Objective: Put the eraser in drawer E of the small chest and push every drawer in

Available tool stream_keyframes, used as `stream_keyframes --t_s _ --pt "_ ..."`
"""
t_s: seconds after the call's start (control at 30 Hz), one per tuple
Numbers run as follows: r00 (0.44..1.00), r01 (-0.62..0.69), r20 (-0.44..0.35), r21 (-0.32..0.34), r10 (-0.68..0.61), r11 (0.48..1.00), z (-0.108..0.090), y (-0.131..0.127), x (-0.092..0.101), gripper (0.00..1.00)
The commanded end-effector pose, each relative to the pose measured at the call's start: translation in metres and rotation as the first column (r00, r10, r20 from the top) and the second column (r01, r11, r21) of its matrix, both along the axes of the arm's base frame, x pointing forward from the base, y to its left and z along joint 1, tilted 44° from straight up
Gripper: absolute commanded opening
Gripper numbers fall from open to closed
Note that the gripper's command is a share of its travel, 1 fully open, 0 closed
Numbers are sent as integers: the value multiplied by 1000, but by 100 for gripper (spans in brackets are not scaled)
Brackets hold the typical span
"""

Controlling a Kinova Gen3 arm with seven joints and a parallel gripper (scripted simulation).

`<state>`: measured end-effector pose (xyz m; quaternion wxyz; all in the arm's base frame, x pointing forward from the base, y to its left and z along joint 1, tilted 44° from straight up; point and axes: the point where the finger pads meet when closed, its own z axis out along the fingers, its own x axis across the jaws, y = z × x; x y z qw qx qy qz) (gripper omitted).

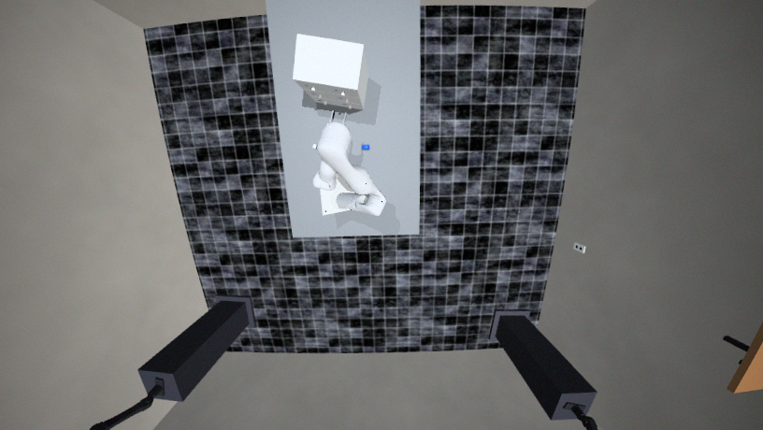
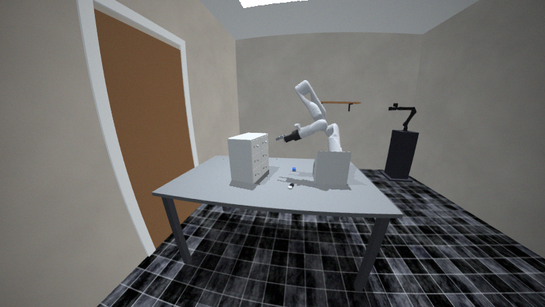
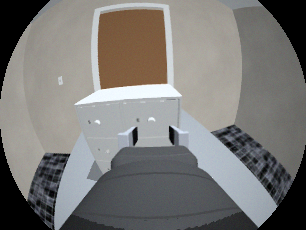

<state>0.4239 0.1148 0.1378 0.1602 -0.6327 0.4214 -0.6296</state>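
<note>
The small white chest [image 2: 248, 157] stands on the grey table, its drawer front with small knobs facing the arm; it also shows in the top view [image 1: 328, 64] and in the wrist view [image 3: 129, 122]. All drawers look pushed in, and the letters are too small to read. My gripper [image 2: 279, 137] is open and empty, held level in the air a short way in front of the chest's upper drawers, as the wrist view [image 3: 152, 136] and the top view [image 1: 338, 113] show. A small white block [image 2: 290, 185] [image 1: 314, 146], probably the eraser, lies on the table.
A small blue block [image 2: 294, 169] [image 1: 365, 146] lies on the table beside the arm. The arm's white base box [image 2: 332, 167] stands to the right of the two blocks in the exterior view. Two black pedestals stand on the floor, away from the table.
</note>
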Motion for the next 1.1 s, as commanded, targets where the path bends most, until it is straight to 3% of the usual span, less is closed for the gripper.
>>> stream_keyframes --t_s 0.0,0.6,0.63,1.07 --pt "1000 -16 0 -29 16 999 -9 -4 -1 100" --pt "998 -45 31 -36 46 998 -11 -6 1 100" --pt "998 -45 31 -36 46 998 -11 -6 1 67" --pt "998 -45 31 -36 46 998 -11 -6 1 67"
